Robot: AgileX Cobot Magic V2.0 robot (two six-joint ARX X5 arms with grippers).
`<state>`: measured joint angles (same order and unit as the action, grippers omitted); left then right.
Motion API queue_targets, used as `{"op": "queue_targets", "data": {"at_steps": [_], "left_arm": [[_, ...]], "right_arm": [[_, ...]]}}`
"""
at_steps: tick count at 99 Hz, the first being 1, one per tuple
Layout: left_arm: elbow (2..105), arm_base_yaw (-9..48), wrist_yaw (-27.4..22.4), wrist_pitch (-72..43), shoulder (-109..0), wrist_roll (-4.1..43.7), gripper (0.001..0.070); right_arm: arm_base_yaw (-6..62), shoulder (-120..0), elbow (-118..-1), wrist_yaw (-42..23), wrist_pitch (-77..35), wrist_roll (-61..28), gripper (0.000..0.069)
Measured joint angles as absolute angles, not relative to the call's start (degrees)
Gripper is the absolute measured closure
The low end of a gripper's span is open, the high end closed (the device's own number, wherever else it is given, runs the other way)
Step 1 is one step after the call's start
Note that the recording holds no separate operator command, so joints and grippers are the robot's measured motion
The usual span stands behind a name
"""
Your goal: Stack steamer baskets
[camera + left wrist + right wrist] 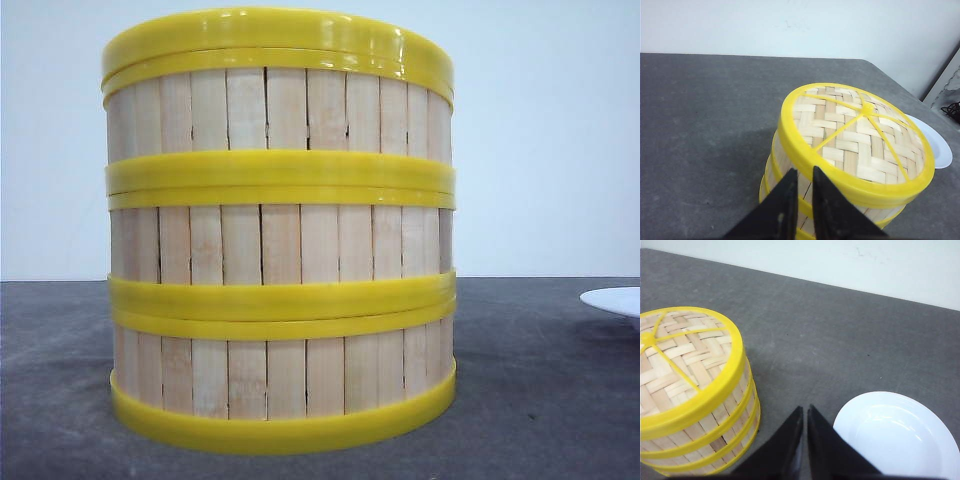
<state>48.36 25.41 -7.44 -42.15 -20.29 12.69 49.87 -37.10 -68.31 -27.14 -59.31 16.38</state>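
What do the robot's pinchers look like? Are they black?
Yes. The left gripper has two black fingers, smooth and flat, tapering to pointed tips like a beak. The right gripper looks the same: two black wedge-shaped fingers with narrow tips. No cables, markings or arm parts show in these views.

left fingers: black, tapered wedges | right fingers: black, tapered wedges
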Motion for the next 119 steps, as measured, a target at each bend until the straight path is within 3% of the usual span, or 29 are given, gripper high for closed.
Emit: {"op": "queue_targets", "data": {"at_steps": [38, 53, 78, 101, 119], "left_arm": [[48.36, 25.41, -7.44, -42.13, -20.29, 12.67, 0.0684], [48.36, 25.02, -5.69, -41.32, -20.29, 8.54, 0.0684], [42.74, 15.05, -1.04, -34.24, -19.55, 2.92, 0.0684], [28.49, 6.37, 2.96, -24.01, -14.00, 2.31, 0.0684], [17.61, 3.79, 4.25, -18.72, -7.86, 2.31, 0.0684]], "right_arm": [[49.87, -37.10, -68.31, -27.14, -59.29, 16.38, 0.0681], [49.87, -37.10, -68.31, -27.14, -59.29, 16.38, 0.0681], [49.87, -37.10, -68.31, -27.11, -59.31, 16.38, 0.0681], [49.87, -37.10, -68.31, -27.11, -59.29, 16.38, 0.0681], [49.87, -37.10, -68.31, -27.09, -59.29, 16.38, 0.0681]]}}
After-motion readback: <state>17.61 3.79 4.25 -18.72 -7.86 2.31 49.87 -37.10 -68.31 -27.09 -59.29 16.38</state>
